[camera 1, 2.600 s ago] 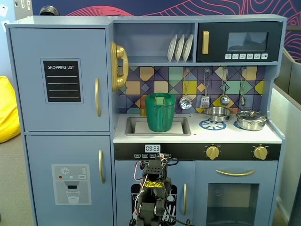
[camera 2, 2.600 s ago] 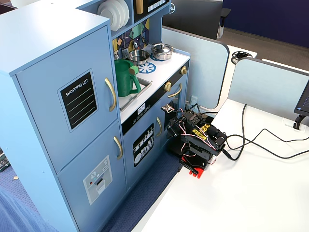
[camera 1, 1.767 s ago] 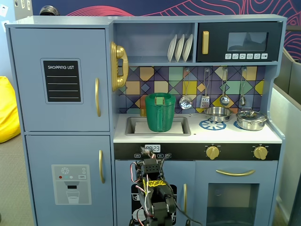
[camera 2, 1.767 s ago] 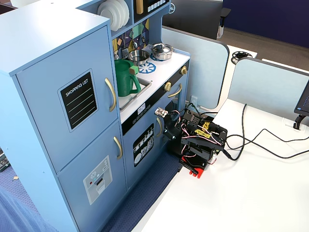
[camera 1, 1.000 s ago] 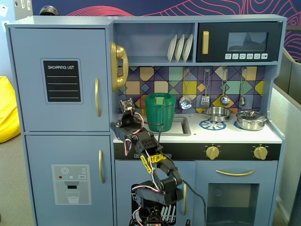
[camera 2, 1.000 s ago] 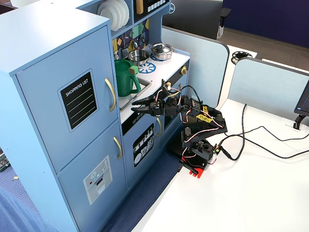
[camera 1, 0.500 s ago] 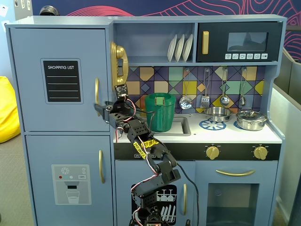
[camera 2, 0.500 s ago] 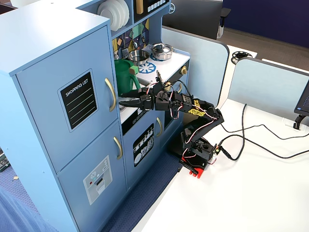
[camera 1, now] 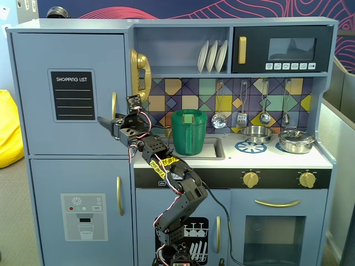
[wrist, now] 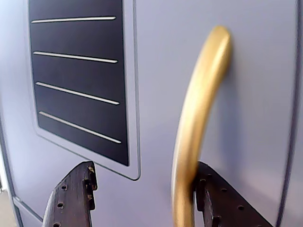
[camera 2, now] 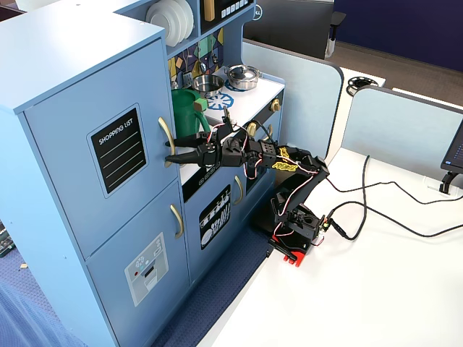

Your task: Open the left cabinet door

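The left cabinet door [camera 1: 39,94] is pale blue-grey, carries a black "SHOPPING LIST" panel [camera 1: 72,95] and looks closed. Its vertical gold bar handle [camera 1: 113,104] sits by its right edge. My gripper [camera 1: 105,121] reaches from the right at the handle's lower end. In the wrist view my gripper [wrist: 147,191] is open. The handle [wrist: 199,113] stands between the jaws, close against the right finger [wrist: 227,201]. The left finger [wrist: 73,196] is apart from it, below the panel [wrist: 80,80]. In the other fixed view my gripper [camera 2: 172,153] straddles the handle [camera 2: 166,139].
Below is a blue door with a dispenser graphic [camera 1: 84,216] and its own gold handle [camera 1: 118,195]. A green jug [camera 1: 188,132] stands in the sink to the right of my arm. A gold toy phone [camera 1: 141,75] hangs just above my wrist. The arm's base [camera 2: 293,235] sits on a white table.
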